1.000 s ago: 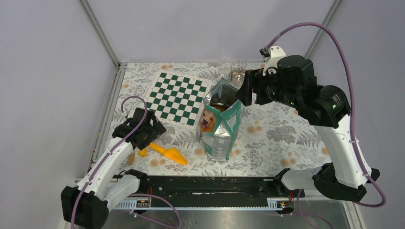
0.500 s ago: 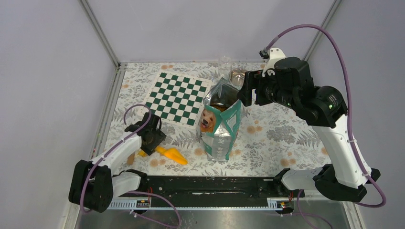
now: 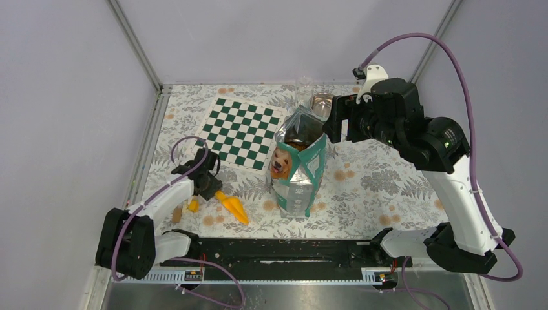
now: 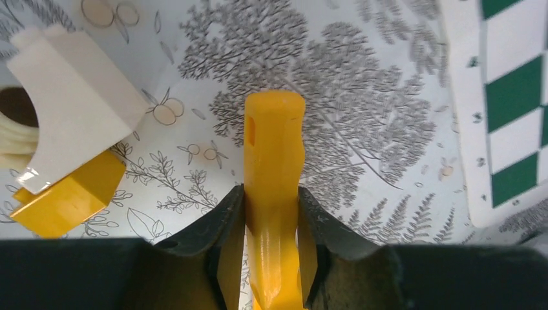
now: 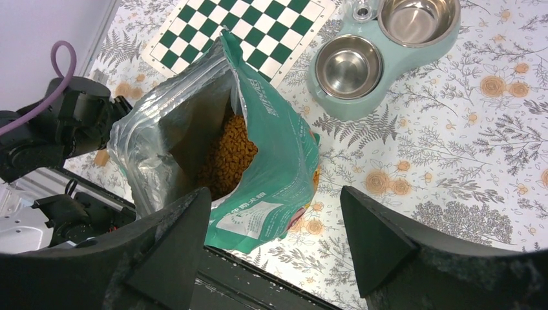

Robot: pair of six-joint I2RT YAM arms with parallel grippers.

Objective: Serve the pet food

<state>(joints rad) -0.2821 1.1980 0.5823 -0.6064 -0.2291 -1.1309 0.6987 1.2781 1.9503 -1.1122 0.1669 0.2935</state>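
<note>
Top external shows one teal bag (image 3: 297, 177), one orange scoop (image 3: 231, 206) and one checkered mat (image 3: 240, 132). The left gripper (image 3: 208, 184) sits at the scoop's handle end, and the right gripper (image 3: 333, 123) hangs beside the bag's open top. Left wrist shows both fingers (image 4: 226, 213) clamped on the scoop's handle. Right wrist shows two steel bowls (image 5: 345, 64) in one feeder (image 5: 336, 106). The pet food (image 5: 226, 155) lies inside the bag, below the right gripper's wide, empty jaws.

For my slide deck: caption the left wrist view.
Left gripper clamps the orange scoop handle on a floral tablecloth.
</note>
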